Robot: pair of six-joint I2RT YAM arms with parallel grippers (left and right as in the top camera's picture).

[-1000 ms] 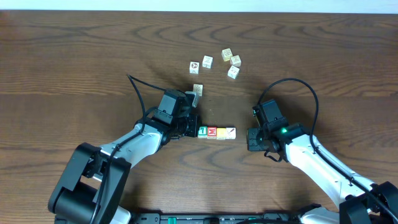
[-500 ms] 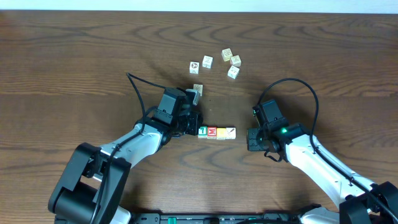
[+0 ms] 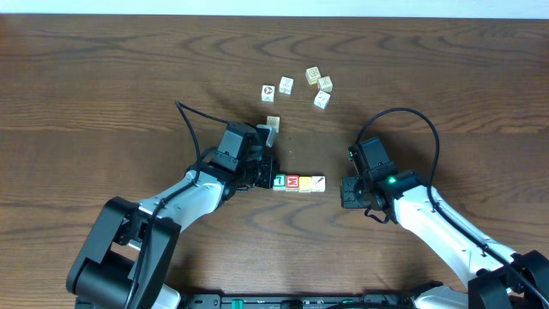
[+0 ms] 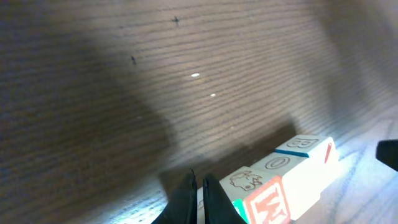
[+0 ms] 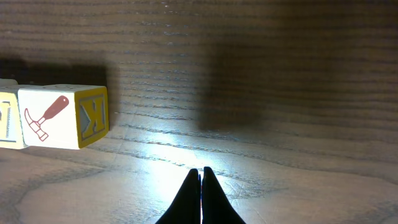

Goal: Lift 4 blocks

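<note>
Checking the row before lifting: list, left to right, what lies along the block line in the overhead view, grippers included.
Left gripper, green block, red block, yellow block, white block, right gripper.

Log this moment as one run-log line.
blocks: four in row, unlifted | left end effector: shut, beside green end | right end effector: shut, clear of white end

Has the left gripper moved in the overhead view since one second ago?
No. The left gripper stays in the same place, just below the lone cream cube and beside the green block.
</note>
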